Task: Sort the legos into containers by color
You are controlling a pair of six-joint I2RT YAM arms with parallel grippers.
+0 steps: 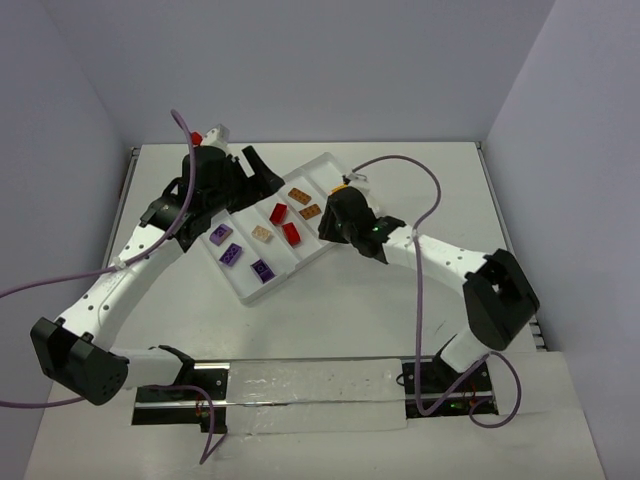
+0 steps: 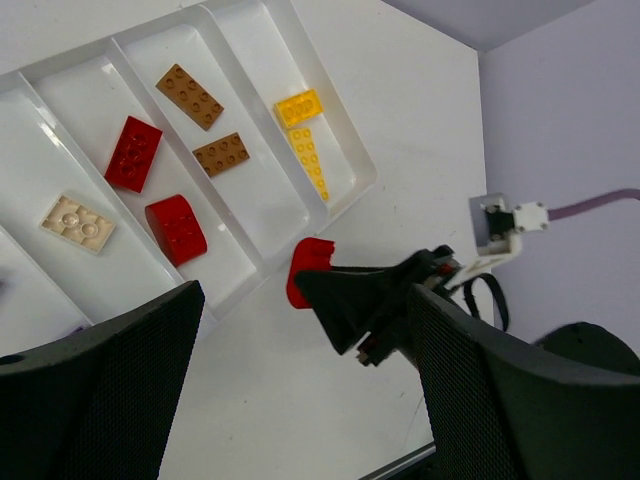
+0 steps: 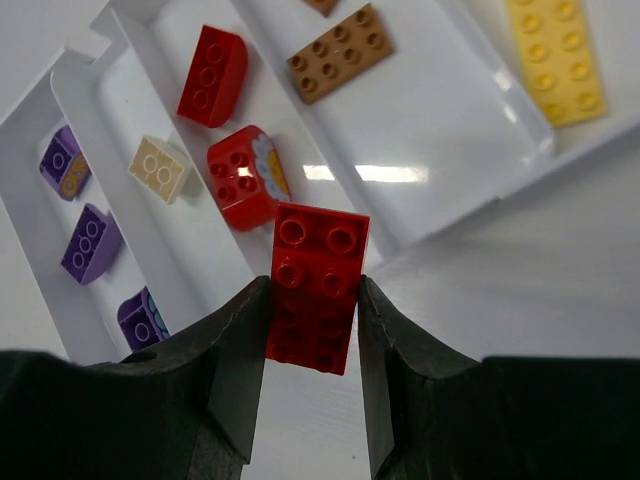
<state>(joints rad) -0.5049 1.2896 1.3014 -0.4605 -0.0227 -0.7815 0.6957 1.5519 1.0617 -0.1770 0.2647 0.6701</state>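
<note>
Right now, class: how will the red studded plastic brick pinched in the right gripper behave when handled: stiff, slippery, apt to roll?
Probably stiff: the red studded brick shows straight edges in the right gripper. Its smooth sides might slip, since only its lower half is pinched. Flat-faced, it should not roll when released.

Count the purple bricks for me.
3. All lie in the leftmost compartment of the tray: far purple brick, middle purple brick, near purple brick. The left arm covers that compartment's far end, so another may be hidden.
</note>
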